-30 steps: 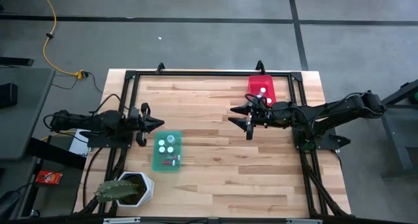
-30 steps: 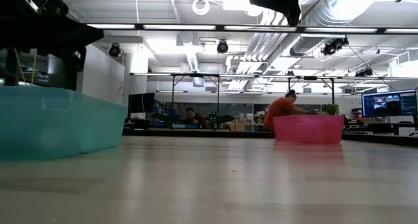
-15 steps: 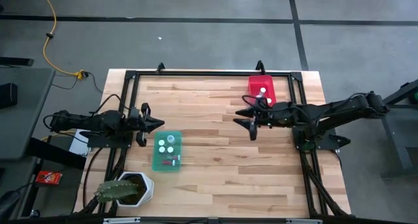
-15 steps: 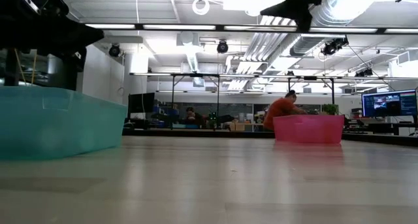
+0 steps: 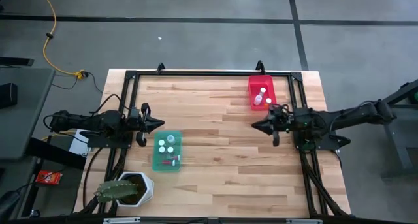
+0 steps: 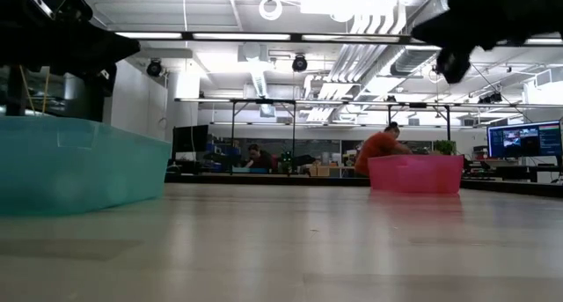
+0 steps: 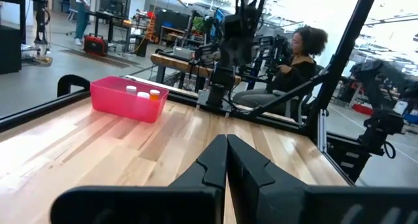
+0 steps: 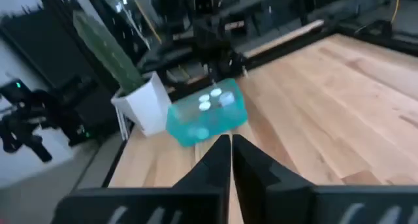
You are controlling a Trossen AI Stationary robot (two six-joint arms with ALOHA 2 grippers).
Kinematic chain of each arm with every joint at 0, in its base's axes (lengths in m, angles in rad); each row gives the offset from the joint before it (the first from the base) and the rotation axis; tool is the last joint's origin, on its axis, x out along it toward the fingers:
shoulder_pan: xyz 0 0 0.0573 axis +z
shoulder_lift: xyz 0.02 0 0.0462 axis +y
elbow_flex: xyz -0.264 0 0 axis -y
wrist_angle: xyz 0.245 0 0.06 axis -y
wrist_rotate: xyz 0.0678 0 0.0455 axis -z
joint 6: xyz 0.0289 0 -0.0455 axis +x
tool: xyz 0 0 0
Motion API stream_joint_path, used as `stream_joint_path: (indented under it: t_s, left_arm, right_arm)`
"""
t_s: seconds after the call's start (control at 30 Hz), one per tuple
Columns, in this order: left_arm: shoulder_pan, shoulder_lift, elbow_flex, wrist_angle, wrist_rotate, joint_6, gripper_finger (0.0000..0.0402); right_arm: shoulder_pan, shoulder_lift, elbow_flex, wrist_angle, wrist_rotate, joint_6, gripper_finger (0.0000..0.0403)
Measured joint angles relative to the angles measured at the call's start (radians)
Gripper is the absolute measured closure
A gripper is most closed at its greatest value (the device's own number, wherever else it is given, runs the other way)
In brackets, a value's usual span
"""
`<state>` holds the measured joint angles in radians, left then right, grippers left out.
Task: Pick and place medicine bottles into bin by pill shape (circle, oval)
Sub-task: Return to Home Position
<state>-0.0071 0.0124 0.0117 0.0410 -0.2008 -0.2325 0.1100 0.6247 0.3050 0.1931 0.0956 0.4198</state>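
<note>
Right gripper (image 5: 256,125) pulled back from mid-table toward its base, fingers together, empty (homing, sorting looks done). Left gripper (image 5: 159,123) parked closed beside teal bin (image 5: 159,164). Medicine bottles (image 5: 261,91) sit in it and red bin (image 5: 260,81), probably nine total.

Table (image 5: 215,175) carrying two bins, bottles (image 5: 261,91) sitting in the red bin (image 5: 251,95) and the teal bin (image 5: 155,161), left gripper (image 5: 160,123) hovering beside teal, right gripper (image 5: 256,126) hanging near red, cactus pot (image 5: 142,186) standing at a corner.
</note>
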Motion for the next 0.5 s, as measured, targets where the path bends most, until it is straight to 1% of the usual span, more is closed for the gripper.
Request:
stream_joint_path:
  t_s: [0.13,0.23,0.3,0.37,0.5]
  left_arm:
    - [0.0,0.0,0.0,0.0,0.0,0.0,0.0402]
    - [0.0,0.0,0.0,0.0,0.0,0.0,0.0402]
    - [0.0,0.0,0.0,0.0,0.0,0.0,0.0402]
    - [0.0,0.0,0.0,0.0,0.0,0.0,0.0402]
    - [0.0,0.0,0.0,0.0,0.0,0.0,0.0401]
  right_arm:
    - [-0.038,-0.154,-0.13,0.06,-0.008,0.002,0.0397]
    - [-0.056,-0.279,-0.19,0.071,-0.051,0.002,0.0401]
    - [-0.057,-0.357,-0.219,0.067,-0.056,0.002,0.0401]
    - [-0.057,-0.425,-0.237,0.032,-0.061,-0.004,0.0402]
    - [-0.057,-0.552,-0.238,-0.108,-0.078,-0.035,0.0402]
